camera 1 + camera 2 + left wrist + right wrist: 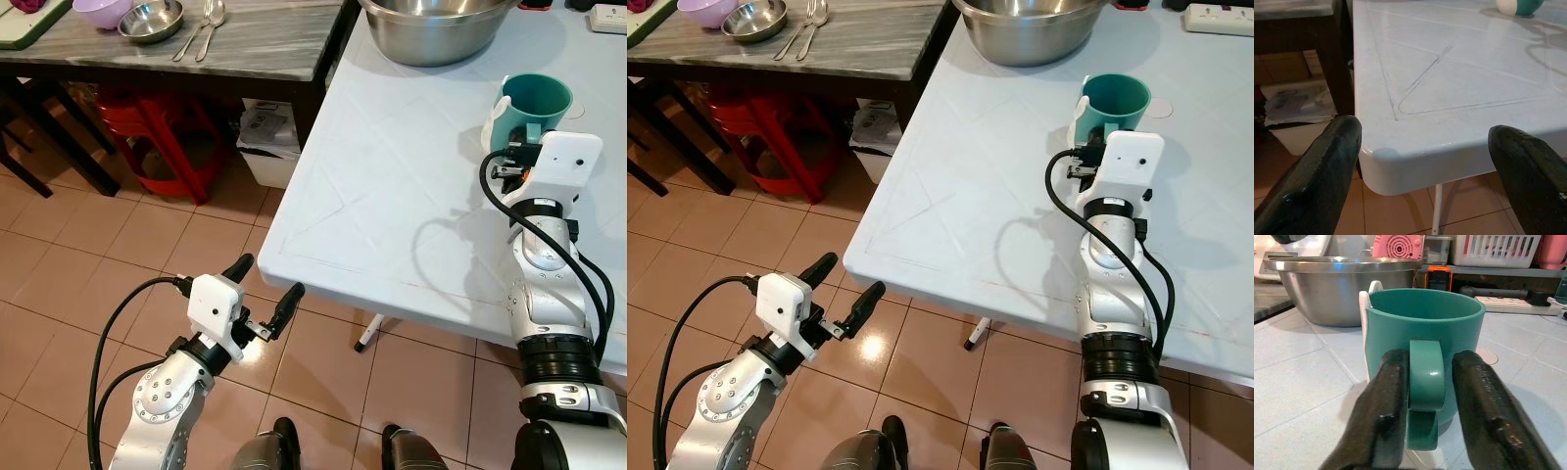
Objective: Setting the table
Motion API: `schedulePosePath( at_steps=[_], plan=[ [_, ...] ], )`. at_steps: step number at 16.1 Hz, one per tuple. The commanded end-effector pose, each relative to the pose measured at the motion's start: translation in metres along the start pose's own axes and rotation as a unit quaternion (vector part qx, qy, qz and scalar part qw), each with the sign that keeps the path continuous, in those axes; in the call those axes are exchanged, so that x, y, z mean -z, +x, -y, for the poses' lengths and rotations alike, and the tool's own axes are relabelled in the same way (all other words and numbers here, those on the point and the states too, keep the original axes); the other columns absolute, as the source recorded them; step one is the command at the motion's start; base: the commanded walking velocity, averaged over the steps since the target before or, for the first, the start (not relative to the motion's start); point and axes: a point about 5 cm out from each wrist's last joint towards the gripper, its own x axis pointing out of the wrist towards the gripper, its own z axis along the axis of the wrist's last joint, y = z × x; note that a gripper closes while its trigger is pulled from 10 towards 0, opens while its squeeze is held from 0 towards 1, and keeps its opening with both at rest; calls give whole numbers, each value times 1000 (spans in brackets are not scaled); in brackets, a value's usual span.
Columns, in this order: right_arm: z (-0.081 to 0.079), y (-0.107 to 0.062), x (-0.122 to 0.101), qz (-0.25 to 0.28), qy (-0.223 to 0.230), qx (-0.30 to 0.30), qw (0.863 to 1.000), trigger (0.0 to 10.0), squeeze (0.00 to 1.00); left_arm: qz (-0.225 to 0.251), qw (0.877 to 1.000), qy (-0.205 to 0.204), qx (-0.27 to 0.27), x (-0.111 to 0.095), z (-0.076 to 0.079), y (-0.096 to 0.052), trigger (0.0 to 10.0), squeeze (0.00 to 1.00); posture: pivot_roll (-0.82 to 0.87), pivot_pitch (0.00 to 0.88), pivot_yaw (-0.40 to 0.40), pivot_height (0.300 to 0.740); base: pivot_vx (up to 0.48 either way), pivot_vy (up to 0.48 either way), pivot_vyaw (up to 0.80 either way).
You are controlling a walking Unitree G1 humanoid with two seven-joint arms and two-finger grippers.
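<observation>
Teal mug [1425, 352] upright on the white table [392, 186], its handle between the right gripper [1425, 396] fingers.
Smooth, matte cylinder with a white patch on one side; a steel bowl [436, 29] stands behind it. Left gripper [266, 286] hangs spread, grasping nothing, over terracotta floor tiles [98, 255].

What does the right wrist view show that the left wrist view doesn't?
Right wrist view: the right gripper with its fingers on either side of the teal mug's handle, the steel bowl behind, and a power strip.

Left wrist view: the open left gripper facing the table's corner, with floor below.

Both: the white table and the teal mug.
</observation>
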Motion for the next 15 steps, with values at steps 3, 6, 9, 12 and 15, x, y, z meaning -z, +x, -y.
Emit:
schedulePosePath(
  at_steps=[3,6,9,12,15],
  plan=[
    [0,1,1,0,7,4,1000,0,0,15,1000,-27,0,-2,-2,-3,10000,0,-65,262,132,740,0,0,0],
    [0,1,3,-3,8,4,1000,0,0,25,999,-36,17,-6,0,-2,10000,0,-68,257,129,740,0,0,0],
    [-1,1,3,-4,11,2,1000,0,0,42,997,-50,28,-12,2,0,10000,0,-67,254,126,740,0,0,0],
    [-2,2,4,-4,14,1,1000,0,0,38,997,-54,47,-13,3,-1,10000,0,-65,253,127,740,0,0,0],
    [-3,1,2,-2,19,4,1000,0,0,33,997,-58,48,-11,3,-2,10000,0,-68,247,132,740,0,0,0]
  ],
)
